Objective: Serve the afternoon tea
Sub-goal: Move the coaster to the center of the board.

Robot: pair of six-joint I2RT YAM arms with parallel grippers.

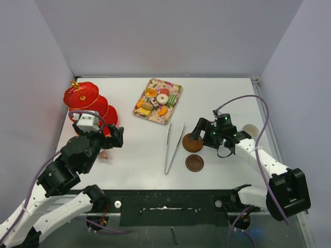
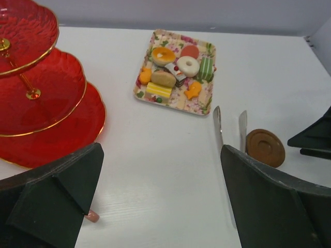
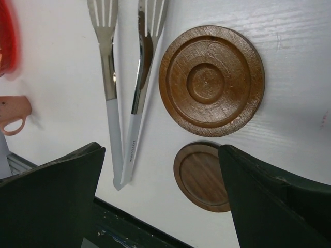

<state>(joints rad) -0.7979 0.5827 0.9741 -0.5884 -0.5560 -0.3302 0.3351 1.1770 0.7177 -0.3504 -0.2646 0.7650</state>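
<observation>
Left arm (image 1: 57, 178) bent, left gripper (image 1: 113, 137) wide open, right arm (image 1: 261, 160) reaching to the middle, right gripper (image 1: 198, 130) wide open

Bench (image 2: 155, 170), white.
- Left side: red 3-tier stand (image 2: 46, 103), gold rims and post.
- Far centre: floral tray (image 2: 200, 106) w/ small cakes (image 2: 176, 70), packed close.
- Right: tongs (image 2: 217, 124), tips twd tray; brown saucer (image 2: 265, 147) just beside.
- Foreground: left jaws, wide apart.
</observation>
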